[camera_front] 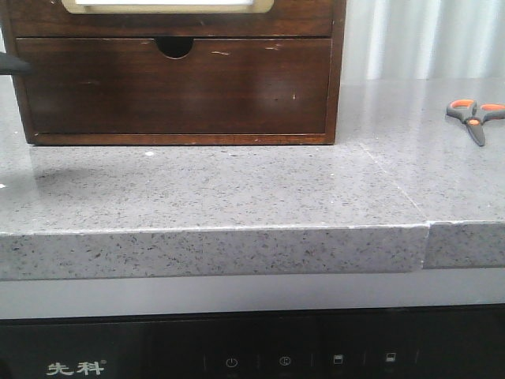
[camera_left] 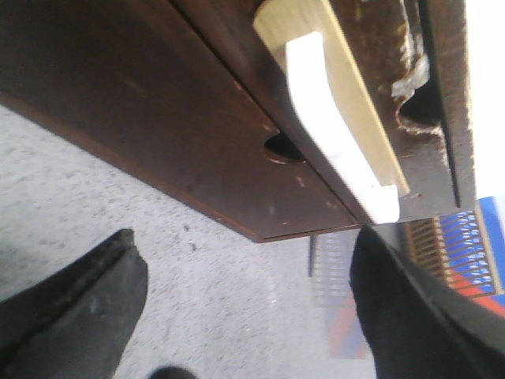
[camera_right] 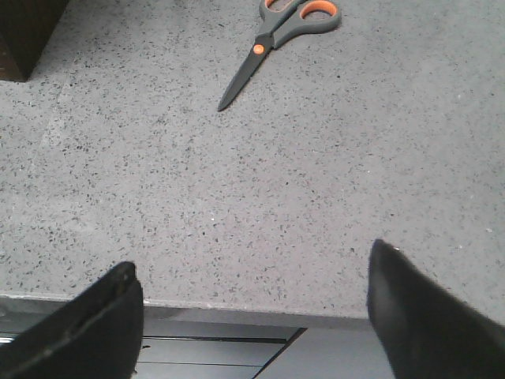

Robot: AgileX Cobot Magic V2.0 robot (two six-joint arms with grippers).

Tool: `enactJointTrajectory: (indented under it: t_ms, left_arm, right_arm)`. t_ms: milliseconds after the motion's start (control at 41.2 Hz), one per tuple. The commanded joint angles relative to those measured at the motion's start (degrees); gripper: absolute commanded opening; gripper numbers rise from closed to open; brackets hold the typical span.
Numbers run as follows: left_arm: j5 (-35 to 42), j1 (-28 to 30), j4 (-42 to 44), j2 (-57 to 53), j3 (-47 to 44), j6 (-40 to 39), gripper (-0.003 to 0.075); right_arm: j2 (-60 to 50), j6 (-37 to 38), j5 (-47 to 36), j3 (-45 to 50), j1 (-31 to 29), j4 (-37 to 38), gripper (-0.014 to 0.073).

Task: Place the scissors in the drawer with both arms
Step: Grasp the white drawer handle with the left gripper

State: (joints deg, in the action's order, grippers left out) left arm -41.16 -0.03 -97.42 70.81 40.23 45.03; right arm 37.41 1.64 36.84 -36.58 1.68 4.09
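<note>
Lying flat on the grey speckled stone counter [camera_front: 237,189], the small scissors with grey handles and orange-lined loops [camera_right: 272,43] sit well ahead of the right end effector [camera_right: 252,308], blades closed, tip pointing back toward it. Right end effector is released: fingers [camera_right: 87,332] spread wide, nothing between them, hovering over the counter's front edge. In the front view the scissors [camera_front: 473,114] are far off to the right of the dark-brown wooden cabinet [camera_front: 177,79], well apart from it.

Left end effector [camera_left: 245,316] is also released, fingers [camera_left: 79,308] wide apart and empty, hanging above the counter just in front of the cabinet. Ahead of it: the lower dark drawer front with half-round finger notch [camera_left: 284,148], and beyond that the wide dark-brown drawer with tan-framed white panel [camera_left: 335,130]. That drawer [camera_front: 170,8] is only partly in the front view, at the top edge; it looks shut. A sliver of black arm [camera_front: 12,63] shows at the cabinet's left side.
</note>
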Motion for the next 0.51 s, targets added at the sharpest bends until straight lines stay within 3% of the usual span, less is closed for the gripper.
enactJointTrajectory:
  t_ms: [0, 486]
  left_arm:
    - [-5.5, -0.1, -9.2, 1.4, 1.7, 5.1, 0.0525]
    - [-11.5, -0.1, -9.1, 11.9, 14.2, 5.5, 0.0525]
  right_arm:
    - [0.3, -0.6, -3.7, -1.5, -0.1, 0.8, 0.0601]
    - [0.3, -0.6, -3.7, -1.5, -0.1, 0.8, 0.0601]
